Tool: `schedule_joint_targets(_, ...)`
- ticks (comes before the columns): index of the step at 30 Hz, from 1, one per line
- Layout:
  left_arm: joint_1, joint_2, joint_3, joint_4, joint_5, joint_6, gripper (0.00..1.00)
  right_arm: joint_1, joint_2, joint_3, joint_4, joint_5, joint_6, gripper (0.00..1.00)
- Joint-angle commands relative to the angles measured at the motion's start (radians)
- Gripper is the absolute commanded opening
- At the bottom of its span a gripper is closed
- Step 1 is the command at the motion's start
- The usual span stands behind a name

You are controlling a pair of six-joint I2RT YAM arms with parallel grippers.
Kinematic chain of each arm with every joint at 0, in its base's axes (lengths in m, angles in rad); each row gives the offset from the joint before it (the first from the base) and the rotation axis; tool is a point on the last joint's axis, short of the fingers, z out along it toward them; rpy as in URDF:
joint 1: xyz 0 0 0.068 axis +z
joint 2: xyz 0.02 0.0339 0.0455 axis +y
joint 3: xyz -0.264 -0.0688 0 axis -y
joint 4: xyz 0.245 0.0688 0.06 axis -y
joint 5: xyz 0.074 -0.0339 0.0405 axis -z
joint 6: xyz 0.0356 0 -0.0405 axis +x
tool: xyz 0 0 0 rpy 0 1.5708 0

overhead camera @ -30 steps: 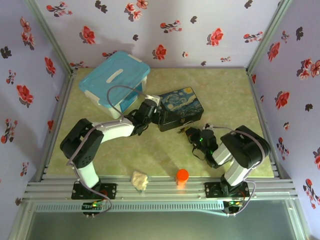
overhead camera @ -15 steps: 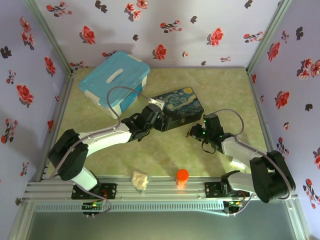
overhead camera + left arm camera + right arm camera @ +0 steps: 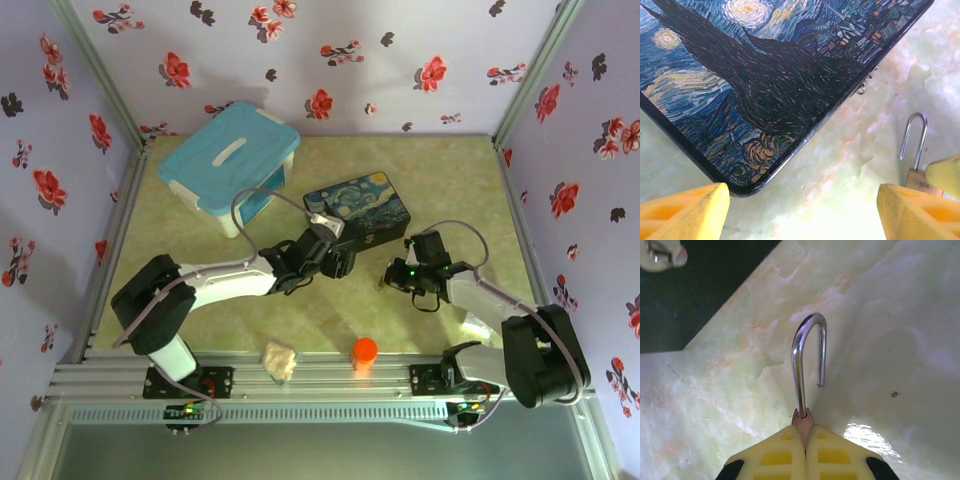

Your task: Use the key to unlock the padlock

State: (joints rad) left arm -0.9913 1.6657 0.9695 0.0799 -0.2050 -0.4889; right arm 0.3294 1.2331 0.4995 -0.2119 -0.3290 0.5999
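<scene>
- Padlock (image 3: 798,375) was clenched by its body in the right hand (image 3: 804,432), low over the tabletop (image 3: 450,170). Its shackle's short leg hung free, so I judged it already unlocked.
- The tabletop right of the painted box (image 3: 765,75) was bare, leaving room to set it down.
- The left hand (image 3: 802,207) was released and empty beside the box corner. Withdrawing called for clearing that edge.
- Key not discernible.

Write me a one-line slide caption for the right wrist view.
Right pincer shut on the padlock, its silver shackle open over the pale marbled table.
</scene>
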Motion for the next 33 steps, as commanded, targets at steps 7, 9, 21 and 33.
schedule_joint_targets(7, 0.025, 0.143, 0.033, 0.011, 0.002, -0.063, 0.79, -0.023, -0.056, -0.038, 0.077, -0.109, 0.075, 0.01)
schedule_joint_targets(9, 0.053, 0.147, 0.019, 0.013, -0.028, -0.078, 0.80, -0.022, -0.057, -0.032, 0.148, -0.165, 0.101, 0.02)
schedule_joint_targets(21, 0.174, 0.134, -0.035, 0.073, -0.016, -0.075, 0.79, -0.025, 0.126, -0.030, 0.273, -0.286, 0.100, 0.02)
schedule_joint_targets(33, 0.171, 0.145, -0.041, 0.097, 0.010, -0.088, 0.79, -0.038, 0.104, 0.012, -0.078, -0.093, -0.046, 0.06)
